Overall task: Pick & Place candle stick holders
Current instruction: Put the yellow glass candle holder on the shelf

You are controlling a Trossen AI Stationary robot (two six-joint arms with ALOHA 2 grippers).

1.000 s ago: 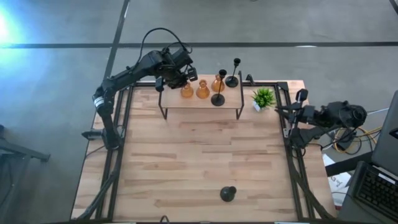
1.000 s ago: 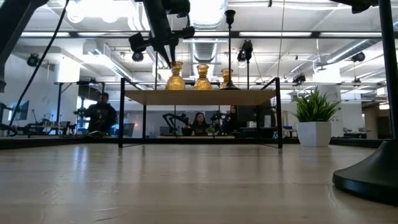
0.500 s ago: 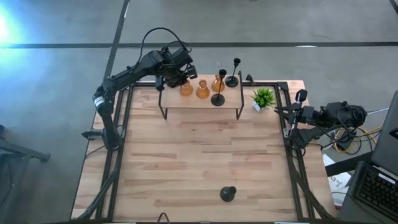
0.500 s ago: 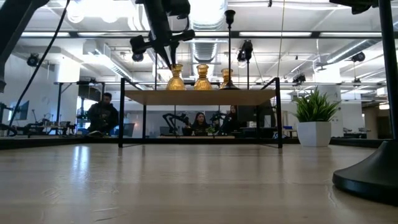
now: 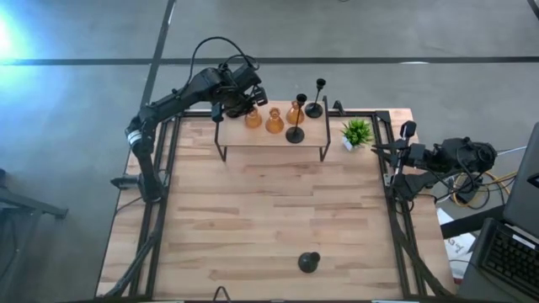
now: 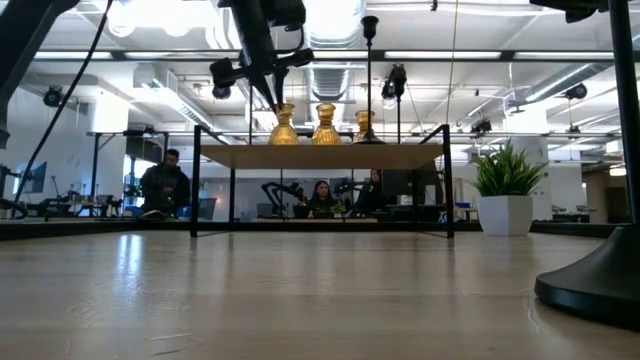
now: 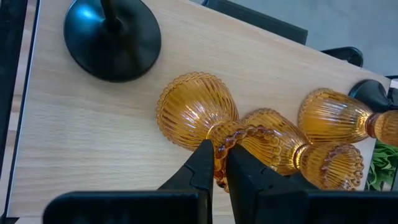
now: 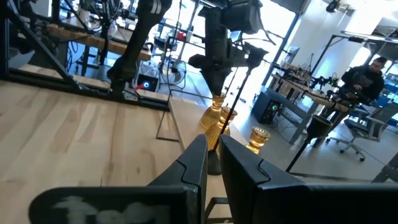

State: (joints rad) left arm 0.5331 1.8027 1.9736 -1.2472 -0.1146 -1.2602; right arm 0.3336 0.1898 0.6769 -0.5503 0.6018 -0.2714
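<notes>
Two dark, slender jointed arms, left arm point(image 5: 173, 99) with a looping black cable, right arm point(image 5: 446, 157) bulkier, each ending in two tapered black fingers point(image 7: 202, 168).

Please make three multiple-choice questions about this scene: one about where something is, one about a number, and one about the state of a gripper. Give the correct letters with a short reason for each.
1. Where does the lone black candle holder stand?
A. on the raised shelf
B. on the table near its front edge
C. beside the green plant

2. How many amber holders are on the raised shelf?
A. one
B. three
C. five

3. How is the left gripper?
A. shut, at the rim of an amber holder
B. wide open above the bare table
C. clamped on the potted plant

Answers:
1. B: the high view shows it alone on the tabletop, far from the shelf.
2. B: the left amber holder, the middle one and the right one stand in a row.
3. A: the left wrist view shows its fingers together at that holder's rim.
</notes>
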